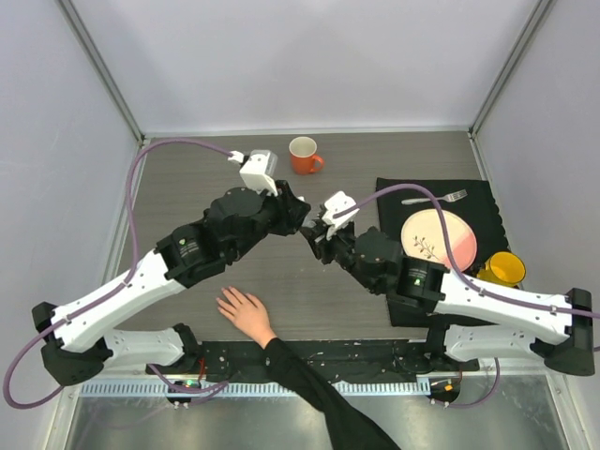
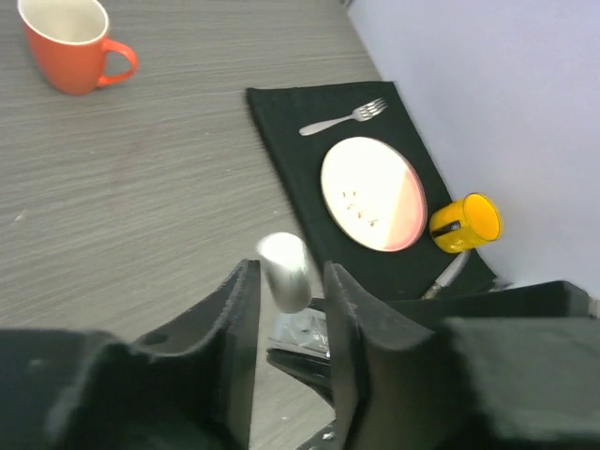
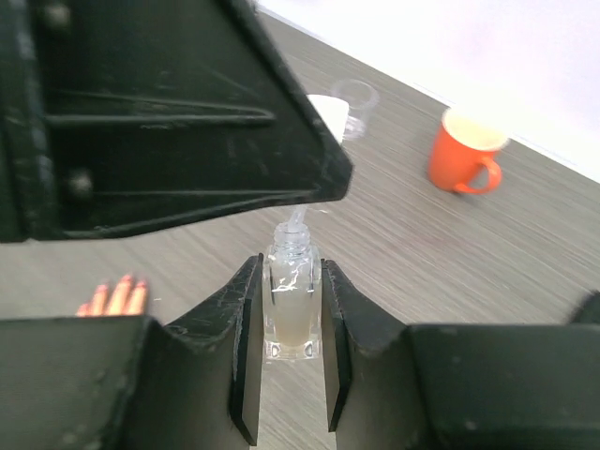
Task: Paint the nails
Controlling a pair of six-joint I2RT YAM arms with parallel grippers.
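**Bottle held mid-counter, nails waiting at the near edge**

The two arms meet over the middle of the counter (image 1: 187,187). The right hand (image 3: 292,274) is closed on a small clear bottle (image 3: 292,314), one finger pressed to each flat side, holding it upright above the wood-grain surface. The left hand (image 2: 291,278) sits just above it and is opening around the white cap (image 2: 283,267). From the right wrist view the bottle's neck looks bare, with a thin stem rising out of it. The dark body of the left hand hides where that stem ends, so whether the cap is fully free cannot be told.

A bare human hand (image 1: 246,313) lies flat on the counter near its front edge, between the two arm bases, with its fingers spread and a black sleeve (image 1: 319,394) trailing behind it. The nails (image 1: 225,294) point away from the edge, toward the left arm, and are well apart from the bottle. They look pinkish but are too small to show any coating.

An orange mug (image 1: 304,155) stands at the far side. To the right, a black mat (image 1: 478,202) carries a plate (image 1: 438,239) and a fork (image 1: 434,197), and a yellow cup (image 1: 503,269) stands at its corner.
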